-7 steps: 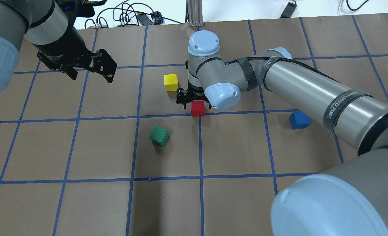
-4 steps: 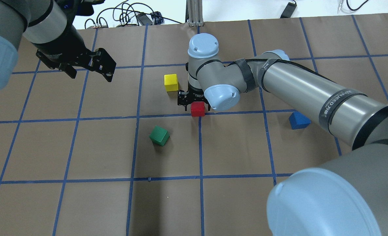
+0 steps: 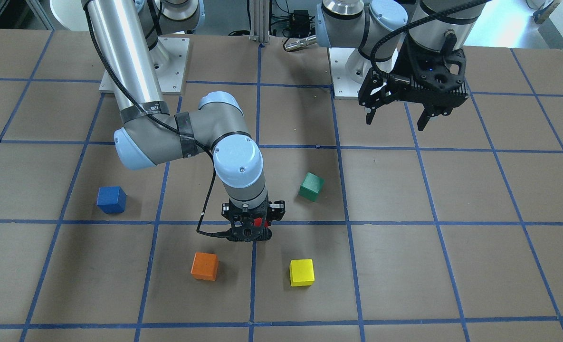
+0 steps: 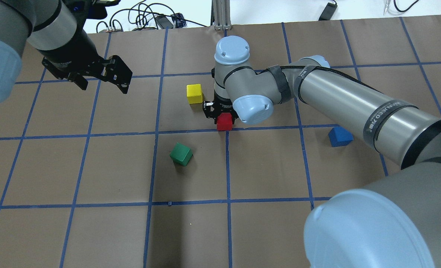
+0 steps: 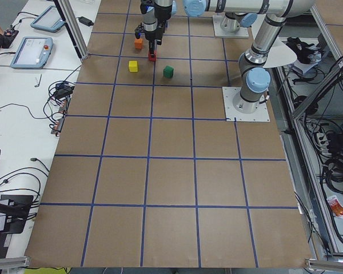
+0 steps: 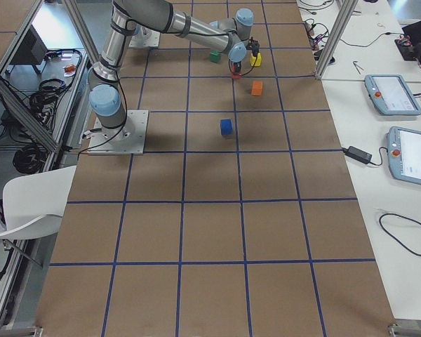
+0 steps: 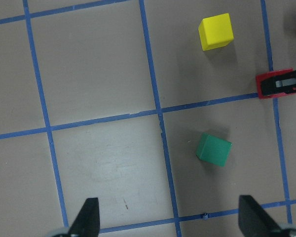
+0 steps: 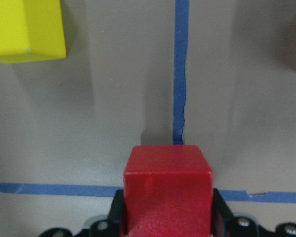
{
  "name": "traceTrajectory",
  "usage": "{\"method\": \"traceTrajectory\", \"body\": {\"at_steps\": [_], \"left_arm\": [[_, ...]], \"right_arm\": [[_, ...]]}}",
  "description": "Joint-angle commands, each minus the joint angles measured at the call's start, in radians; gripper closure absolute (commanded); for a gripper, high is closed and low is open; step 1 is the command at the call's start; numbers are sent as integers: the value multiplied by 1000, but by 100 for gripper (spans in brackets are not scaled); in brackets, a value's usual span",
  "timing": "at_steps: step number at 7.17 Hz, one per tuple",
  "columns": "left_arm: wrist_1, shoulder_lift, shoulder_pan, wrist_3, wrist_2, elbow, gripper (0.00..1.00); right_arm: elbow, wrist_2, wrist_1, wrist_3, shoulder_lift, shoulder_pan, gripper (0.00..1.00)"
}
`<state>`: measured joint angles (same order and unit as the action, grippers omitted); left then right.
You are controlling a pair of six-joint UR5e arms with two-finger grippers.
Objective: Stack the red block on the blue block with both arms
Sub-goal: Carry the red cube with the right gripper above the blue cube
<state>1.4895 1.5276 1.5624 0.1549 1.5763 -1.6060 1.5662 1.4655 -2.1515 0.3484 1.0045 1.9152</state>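
i see right gripper [image 4: 224, 118] clamped on red block [image 8: 167, 185], overhead centre; left gripper [image 4: 104, 88] spread wide, upper left; blue block [image 4: 340, 136] mid right, well apart.

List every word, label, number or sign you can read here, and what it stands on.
White lettering on the black band round the right arm: seems to start "MANU", the rest too blurred to read.
Small white print on the body of the left gripper: too small to read.
The red block and blue block: no text.
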Motion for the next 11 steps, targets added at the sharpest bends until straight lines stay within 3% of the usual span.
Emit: {"method": "traceTrajectory", "body": {"at_steps": [1,4,6,8,11], "left_arm": [[0,-1,1,0,2,0,0],[0,0,1,0,2,-2,0],[0,2,-1,0,1,0,0],[0,2,-1,0,2,0,0],[0,2,1,0,1,0,0]], "right_arm": [[-43,12,97,1,76,-27,100],[-75,15,377,-26,244,-203,100],[-66,22,494,-168,305,-325,100],[-26,91,512,-300,318,-407,100],[107,93,448,-524,347,-540,100]]}}
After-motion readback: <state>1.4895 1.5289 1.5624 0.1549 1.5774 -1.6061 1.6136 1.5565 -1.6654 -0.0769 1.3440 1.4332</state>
